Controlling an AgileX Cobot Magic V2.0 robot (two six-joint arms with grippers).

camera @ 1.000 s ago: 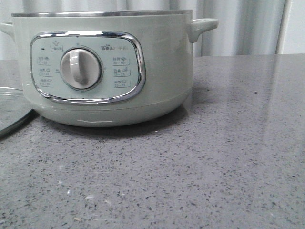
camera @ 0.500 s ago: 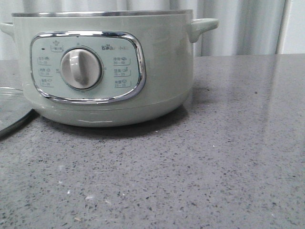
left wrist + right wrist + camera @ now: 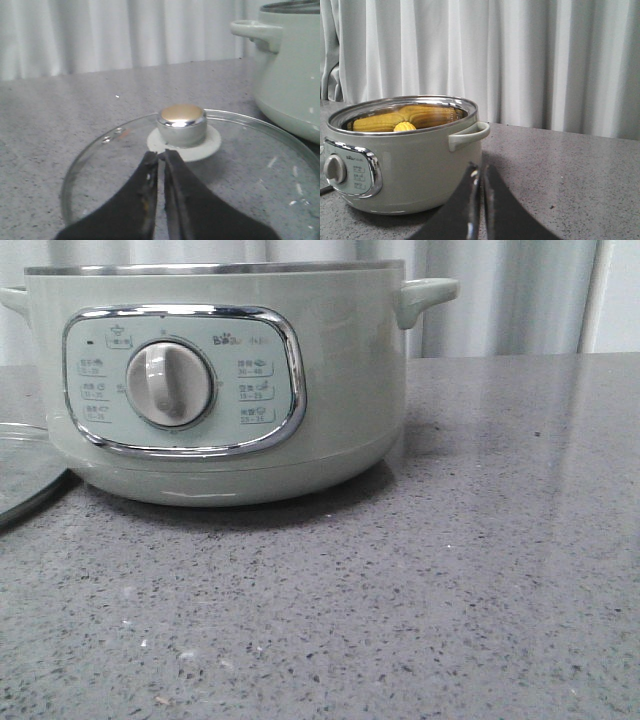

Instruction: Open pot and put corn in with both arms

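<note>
Pot (image 3: pixel 215 390): pale sage-green electric cooker standing uncovered on the grey speckled table (image 3: pixel 450 590); steel rim bare; chrome-framed control panel (image 3: pixel 183 380) with grey dial (image 3: pixel 170 383) facing the front camera; a side handle (image 3: pixel 425 295) juts out near the rim
Corn (image 3: pixel 404 126): inside the pot, below the steel rim; a yellow end shows in the right wrist view, with yellow reflections on the inner wall behind it
Glass lid (image 3: pixel 200 165): lying flat on the table just beside the pot, off it; chrome knob (image 3: pixel 182 122) pointing up on a pale base; in the front view only its edge shows next to the pot's base
Left tool (image 3: pixel 161 157): fingers drawn together, gripping nothing; tips just short of the lid knob, over the glass
Right tool (image 3: pixel 480 175): fingers drawn together, empty; beside the pot, near the handle side
Curtain (image 3: pixel 545 60): pale, pleated, behind the pot
</note>
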